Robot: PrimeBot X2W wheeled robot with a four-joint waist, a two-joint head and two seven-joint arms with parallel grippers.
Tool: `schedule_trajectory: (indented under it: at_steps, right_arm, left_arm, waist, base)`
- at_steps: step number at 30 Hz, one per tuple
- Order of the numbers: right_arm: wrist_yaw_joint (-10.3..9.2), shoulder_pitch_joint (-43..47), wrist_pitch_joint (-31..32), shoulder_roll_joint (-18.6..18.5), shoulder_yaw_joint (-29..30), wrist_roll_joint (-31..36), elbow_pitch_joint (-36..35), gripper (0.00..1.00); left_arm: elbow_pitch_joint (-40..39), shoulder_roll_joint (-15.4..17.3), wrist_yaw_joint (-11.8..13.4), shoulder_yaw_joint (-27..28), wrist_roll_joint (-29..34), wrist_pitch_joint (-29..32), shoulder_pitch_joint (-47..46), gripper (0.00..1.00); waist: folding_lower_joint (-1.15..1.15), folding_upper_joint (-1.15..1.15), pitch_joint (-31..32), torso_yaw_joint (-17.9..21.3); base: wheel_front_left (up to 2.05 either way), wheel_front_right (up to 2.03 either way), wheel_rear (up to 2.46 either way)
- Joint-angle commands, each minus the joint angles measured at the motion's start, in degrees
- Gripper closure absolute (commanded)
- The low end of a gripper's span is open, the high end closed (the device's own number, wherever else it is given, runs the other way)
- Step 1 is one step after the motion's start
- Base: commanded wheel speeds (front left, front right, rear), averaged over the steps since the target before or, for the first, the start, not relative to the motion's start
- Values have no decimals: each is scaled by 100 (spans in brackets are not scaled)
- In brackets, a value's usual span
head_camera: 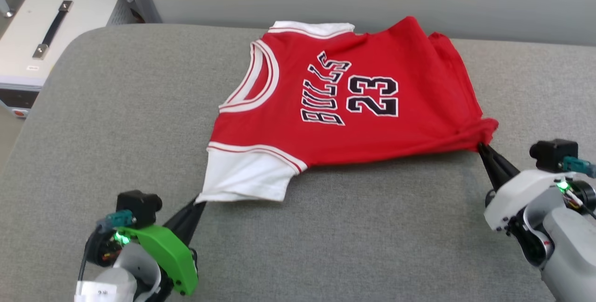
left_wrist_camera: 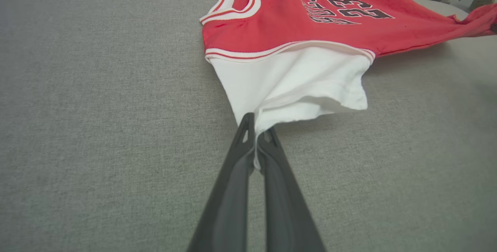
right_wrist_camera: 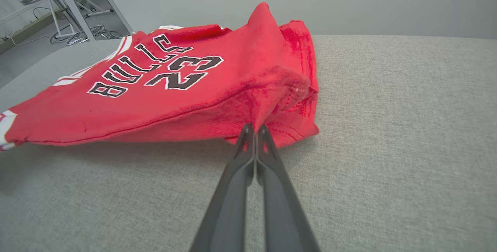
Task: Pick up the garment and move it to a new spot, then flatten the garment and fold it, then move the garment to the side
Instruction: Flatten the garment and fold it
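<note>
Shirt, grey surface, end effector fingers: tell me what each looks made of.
Shirt: thin, soft knit, perhaps cotton or a blend; it is matte, and it drapes and bunches where it is pinched.
Grey surface: coarse, upholstery-like cloth; it is matte, with a visible flecked weave.
Fingers: dark and smooth, probably moulded plastic; they have a faint sheen and cut-outs near the tips.

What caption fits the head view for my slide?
Left and right jaws, shut on sleeve and hem, hold the garment on the grey surface.
</note>
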State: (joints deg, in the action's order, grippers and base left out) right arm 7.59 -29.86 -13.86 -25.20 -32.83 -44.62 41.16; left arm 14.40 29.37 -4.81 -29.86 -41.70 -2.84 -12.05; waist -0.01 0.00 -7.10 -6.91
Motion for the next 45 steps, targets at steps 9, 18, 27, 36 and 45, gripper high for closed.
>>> schedule_trajectory:
  at_steps: [9,18,27,36,45]
  right_arm:
    - [-10,977,513,-472,-93,-583,-642,100]
    - [-10,1934,818,-933,-7,-621,-1389,100]
    - [-10,2886,935,-950,783,-143,-2207,100]
    - [-10,3323,1208,-502,1727,541,-3031,100]
    - [-10,3004,1673,-17,2286,1125,-3367,100]
  left_arm:
    - [-840,359,-41,-352,-305,665,853,100]
    - [-1772,751,-52,-700,-741,1446,1641,100]
    - [-2458,1100,21,-677,-1178,1718,2169,100]
    - [-2618,985,88,-249,-1015,1227,1654,100]
    - [-2185,729,-3,-211,-773,1329,563,100]
  waist:
    - [1,0,550,-14]
    - [1,0,819,-14]
    - [1,0,944,15]
    - [1,0,685,43]
    - [1,0,256,150]
  base:
    - [0,0,0]
    - [0,0,0]
    - [0,0,0]
    - [0,0,0]
    - [0,0,0]
